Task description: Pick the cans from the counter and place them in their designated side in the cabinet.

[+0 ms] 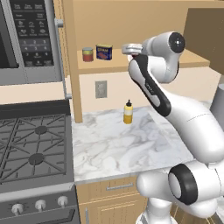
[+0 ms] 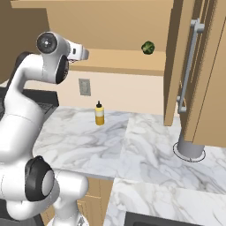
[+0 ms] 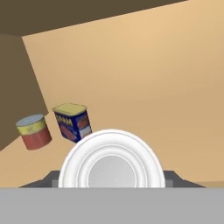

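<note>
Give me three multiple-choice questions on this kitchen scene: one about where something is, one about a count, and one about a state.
1. Where does the blue tin stand?
A. on the counter
B. on the cabinet shelf
C. on the stove

2. How many squeeze bottles stand on the counter?
A. one
B. two
C. three

3. What is the state of the round can?
A. lying on the counter
B. standing on the shelf
C. held in the gripper

Answers:
1. B: it stands on the shelf beside the red can with a yellow band.
2. A: a single yellow squeeze bottle stands near the wall.
3. B: it stands on the shelf beside the blue tin.
</note>
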Tool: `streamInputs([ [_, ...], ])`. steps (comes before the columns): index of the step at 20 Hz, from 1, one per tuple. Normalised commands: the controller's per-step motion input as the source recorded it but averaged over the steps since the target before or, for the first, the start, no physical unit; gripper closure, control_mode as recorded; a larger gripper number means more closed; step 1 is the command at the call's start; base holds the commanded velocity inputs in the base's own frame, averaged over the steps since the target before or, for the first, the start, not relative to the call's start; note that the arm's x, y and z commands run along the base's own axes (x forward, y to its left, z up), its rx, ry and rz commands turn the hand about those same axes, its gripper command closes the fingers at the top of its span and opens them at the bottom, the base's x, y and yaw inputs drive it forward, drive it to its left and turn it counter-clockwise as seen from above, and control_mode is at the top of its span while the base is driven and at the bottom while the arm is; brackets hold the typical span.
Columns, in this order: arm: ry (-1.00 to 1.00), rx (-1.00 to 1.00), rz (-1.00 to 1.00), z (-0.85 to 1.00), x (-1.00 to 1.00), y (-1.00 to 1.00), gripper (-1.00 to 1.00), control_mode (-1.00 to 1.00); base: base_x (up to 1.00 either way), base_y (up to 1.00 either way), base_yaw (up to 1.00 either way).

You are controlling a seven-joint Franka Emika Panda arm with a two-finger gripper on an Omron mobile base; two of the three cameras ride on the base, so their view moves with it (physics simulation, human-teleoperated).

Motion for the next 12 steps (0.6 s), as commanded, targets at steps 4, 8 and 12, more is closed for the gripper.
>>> streamInputs([
  [4,0.0,0.0,0.01,0.0,0.26,0.04,1.0,-1.0,0.0,0.0,0.0],
  [8,0.0,0.0,0.01,-0.01,0.2,0.0,1.0,-1.0,0.0,0.0,0.0],
  [12,0.01,0.0,0.01,-0.03,0.19,0.0,1.0,-1.0,0.0,0.0,0.0],
])
